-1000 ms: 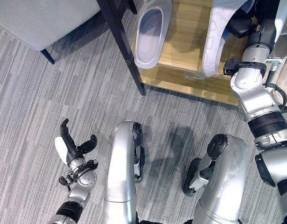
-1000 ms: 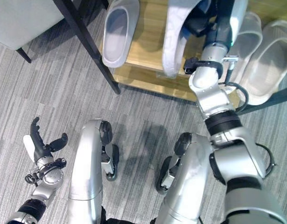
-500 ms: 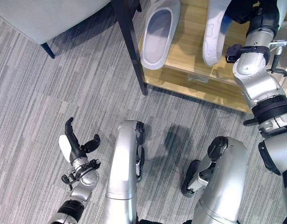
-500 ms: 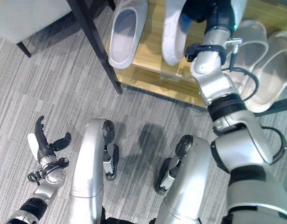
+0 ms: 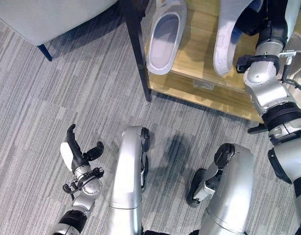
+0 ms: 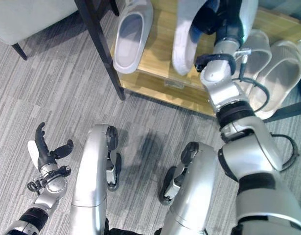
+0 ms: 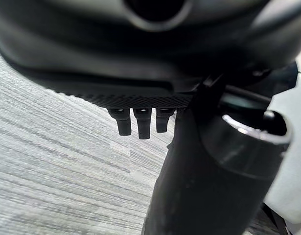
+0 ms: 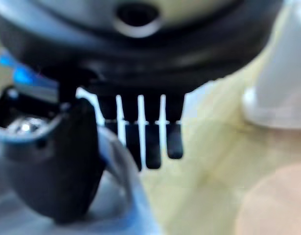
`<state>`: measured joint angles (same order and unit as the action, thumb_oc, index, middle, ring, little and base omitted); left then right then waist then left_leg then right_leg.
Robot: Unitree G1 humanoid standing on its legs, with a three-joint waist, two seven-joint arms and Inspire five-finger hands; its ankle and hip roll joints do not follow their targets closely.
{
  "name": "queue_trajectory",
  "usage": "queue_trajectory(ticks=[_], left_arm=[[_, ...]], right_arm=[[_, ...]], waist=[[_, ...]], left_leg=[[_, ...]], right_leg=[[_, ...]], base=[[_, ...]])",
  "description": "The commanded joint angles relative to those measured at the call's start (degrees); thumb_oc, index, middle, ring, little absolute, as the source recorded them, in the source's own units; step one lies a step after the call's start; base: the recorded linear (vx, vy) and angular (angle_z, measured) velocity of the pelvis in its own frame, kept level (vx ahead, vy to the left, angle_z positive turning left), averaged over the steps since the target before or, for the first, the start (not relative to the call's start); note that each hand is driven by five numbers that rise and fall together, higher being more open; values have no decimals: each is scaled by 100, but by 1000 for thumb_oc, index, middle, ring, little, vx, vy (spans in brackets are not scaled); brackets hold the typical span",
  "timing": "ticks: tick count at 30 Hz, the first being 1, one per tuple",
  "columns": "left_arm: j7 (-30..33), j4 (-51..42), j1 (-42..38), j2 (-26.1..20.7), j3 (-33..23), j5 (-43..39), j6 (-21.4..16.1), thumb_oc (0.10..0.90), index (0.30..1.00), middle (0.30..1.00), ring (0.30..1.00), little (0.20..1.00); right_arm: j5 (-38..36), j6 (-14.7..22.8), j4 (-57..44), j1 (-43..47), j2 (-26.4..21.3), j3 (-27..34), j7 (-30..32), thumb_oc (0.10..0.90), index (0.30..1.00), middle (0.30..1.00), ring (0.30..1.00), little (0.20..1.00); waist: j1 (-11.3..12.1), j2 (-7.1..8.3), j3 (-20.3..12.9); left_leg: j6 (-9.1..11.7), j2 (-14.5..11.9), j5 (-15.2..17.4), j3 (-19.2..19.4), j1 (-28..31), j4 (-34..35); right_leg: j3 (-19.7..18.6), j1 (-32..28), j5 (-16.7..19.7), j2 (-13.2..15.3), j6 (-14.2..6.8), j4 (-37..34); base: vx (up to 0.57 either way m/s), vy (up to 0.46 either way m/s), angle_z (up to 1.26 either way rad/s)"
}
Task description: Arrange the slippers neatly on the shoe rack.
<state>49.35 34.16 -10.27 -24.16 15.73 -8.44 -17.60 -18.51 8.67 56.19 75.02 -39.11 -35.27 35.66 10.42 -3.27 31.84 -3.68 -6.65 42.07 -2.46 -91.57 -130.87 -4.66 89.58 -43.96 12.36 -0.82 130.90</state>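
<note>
On the shoe rack (image 5: pixel 199 90), right hand (image 5: pixel 253 22) pinches a tilted slipper (image 5: pixel 226 36), toe cut off; left hand (image 5: pixel 74 154) open, empty

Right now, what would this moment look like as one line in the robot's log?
right hand: gripping tilted slipper on shoe rack | second slipper: flat on shelf beside it | left hand: open, idle over the floor
</note>
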Motion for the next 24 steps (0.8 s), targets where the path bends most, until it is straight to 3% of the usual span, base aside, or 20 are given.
queue_trajectory(ticks=[1,11,12,13,24], left_arm=[[198,-168,-27,-325,123,10,-438,800,900,900,900,900],[181,-172,63,-340,165,-5,-501,800,900,900,900,900],[179,-73,29,-307,178,-44,-508,800,900,900,900,900],[196,-49,12,-287,179,-70,-522,800,900,900,900,900],[55,98,-23,-138,231,-316,-526,800,900,900,900,900]], right_arm=[[-38,334,-82,844,-18,-129,81,400,300,300,300,300],[-79,368,199,915,29,-230,71,400,300,300,300,300],[-36,339,265,971,45,-274,90,543,514,514,514,514],[-9,349,255,969,60,-290,112,800,900,900,900,900],[96,253,312,994,70,-256,256,800,900,900,900,900]], waist=[[342,28,-205],[397,9,-205],[394,22,-205],[396,31,-205],[324,33,-205]], left_leg=[[-76,147,492,-419,161,-332],[-79,152,497,-412,161,-304],[-76,151,498,-411,161,-297],[-73,149,497,-409,161,-301],[-67,143,495,-402,161,-356]], right_leg=[[-200,35,317,-25,611,21],[-213,35,346,-33,601,-13],[-227,35,349,-37,600,-18],[-230,35,357,-34,596,-21],[-244,36,365,-47,607,13]], base=[[0,0,0],[0,0,0],[0,0,0],[0,0,0],[0,0,0]])
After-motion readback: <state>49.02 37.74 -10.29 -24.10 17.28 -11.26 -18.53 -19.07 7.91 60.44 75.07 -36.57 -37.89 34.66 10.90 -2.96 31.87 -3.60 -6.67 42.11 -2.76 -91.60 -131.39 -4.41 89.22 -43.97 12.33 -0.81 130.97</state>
